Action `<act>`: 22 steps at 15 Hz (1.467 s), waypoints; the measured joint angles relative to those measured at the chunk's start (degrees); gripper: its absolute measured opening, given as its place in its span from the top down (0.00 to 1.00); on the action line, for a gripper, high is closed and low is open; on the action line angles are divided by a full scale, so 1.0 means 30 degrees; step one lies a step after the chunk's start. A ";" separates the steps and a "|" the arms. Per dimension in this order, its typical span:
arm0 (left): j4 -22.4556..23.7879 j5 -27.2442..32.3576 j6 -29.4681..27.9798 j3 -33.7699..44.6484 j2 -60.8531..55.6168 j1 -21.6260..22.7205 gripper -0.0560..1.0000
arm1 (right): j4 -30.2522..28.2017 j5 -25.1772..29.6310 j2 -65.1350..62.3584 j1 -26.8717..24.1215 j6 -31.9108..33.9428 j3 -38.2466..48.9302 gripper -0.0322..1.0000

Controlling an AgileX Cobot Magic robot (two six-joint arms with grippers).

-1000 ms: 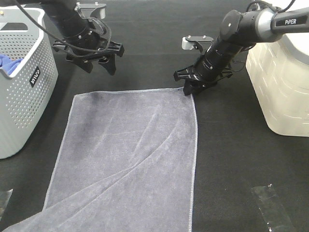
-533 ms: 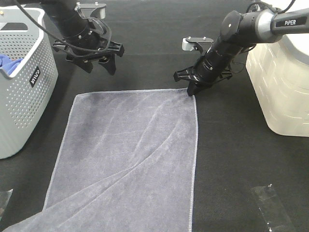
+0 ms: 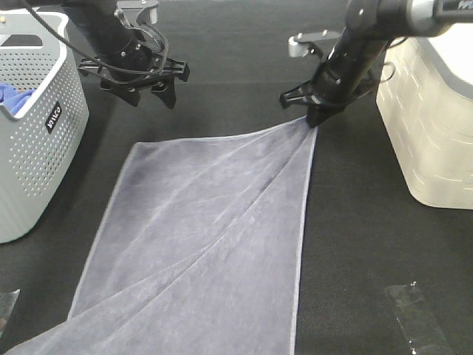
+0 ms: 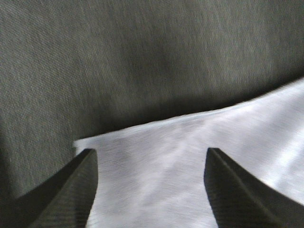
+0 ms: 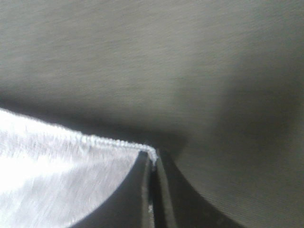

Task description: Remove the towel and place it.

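Pinching the towel [image 3: 214, 237] by one hemmed corner with the right gripper [image 3: 316, 117], jaws pressed flat together on the stitched edge. Holding that corner well apart from the perforated basket [image 3: 44, 170], on the towel's side away from it. Fanning long creases out from the pinch across the greyish-lavender cloth. Lying spread on the black tabletop [image 3: 355, 244] otherwise, long edge just beside the basket, not touching it. Hovering near the basket's far end with the left gripper [image 3: 153, 98], jaws spread wide, gripping nothing. Leaving, short of its fingers in the wrist view, the towel corner closest to the basket. Spotting a bright blue cloth [image 3: 13, 96] inside the basket.
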 joint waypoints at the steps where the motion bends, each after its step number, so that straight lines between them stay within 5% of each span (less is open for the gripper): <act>1: 0.0019 -0.0210 -0.0076 -0.0134 0.0172 0.0000 0.36 | -0.0821 0.0057 -0.0153 0.0000 0.0649 0.0000 0.97; 14: 0.2063 0.1585 -0.2063 -0.2884 0.4450 0.0000 0.36 | -0.2540 0.0420 -0.0153 0.0000 0.1795 0.0038 0.97; 20: 0.2024 0.0764 -0.2120 -0.2998 0.5118 0.0000 0.49 | -0.2540 0.0420 -0.0153 0.0000 0.1795 0.0038 0.97; 22: 0.1853 0.0630 -0.2120 -0.3132 0.5195 0.0000 0.64 | -0.2540 0.0420 -0.0153 0.0000 0.1795 0.0038 0.97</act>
